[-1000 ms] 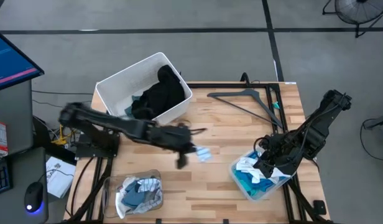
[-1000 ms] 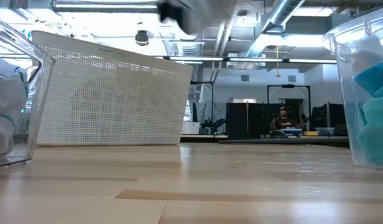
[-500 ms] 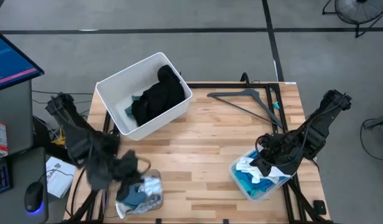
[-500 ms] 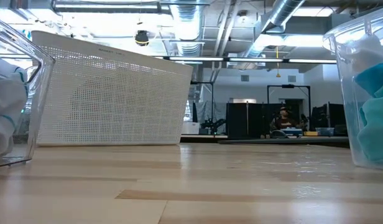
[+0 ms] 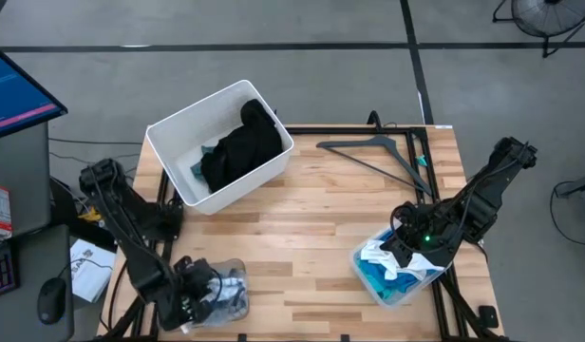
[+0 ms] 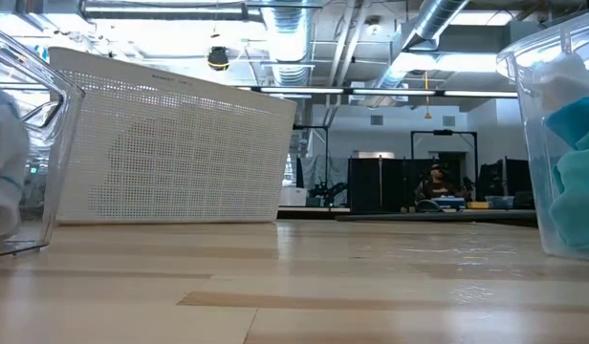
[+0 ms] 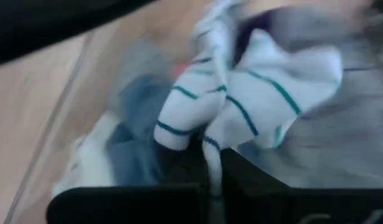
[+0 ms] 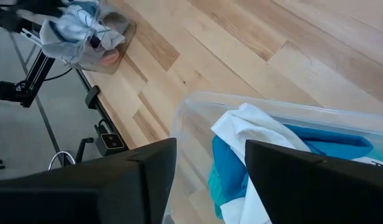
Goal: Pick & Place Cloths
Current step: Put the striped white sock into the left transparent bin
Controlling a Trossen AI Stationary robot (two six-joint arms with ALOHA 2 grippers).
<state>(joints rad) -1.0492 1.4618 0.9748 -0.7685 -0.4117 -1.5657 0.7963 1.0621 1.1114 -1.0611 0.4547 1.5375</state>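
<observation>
The left pincer (image 5: 190, 302) is down in the clear tub (image 5: 237, 268) at the near-left of the bench (image 5: 321, 237), over the heap of cloths (image 5: 221, 290). In its wrist view a white sock with teal stripes (image 7: 241, 106) hangs bunched just ahead of the fingers, which grip it. This looks like the placing step; next would come opening the fingers to let the sock go into the clear tub; far-left is the white bin (image 5: 169, 152), where black cloth (image 5: 240, 147) already lies. The right pincer (image 5: 404, 255) hangs released over the second tub (image 5: 364, 271), at the near-right edge, above white and turquoise cloths (image 8: 266, 149). The middle of the bench offers open room; the hanger (image 5: 373, 152) lies far right, out of the way.
</observation>
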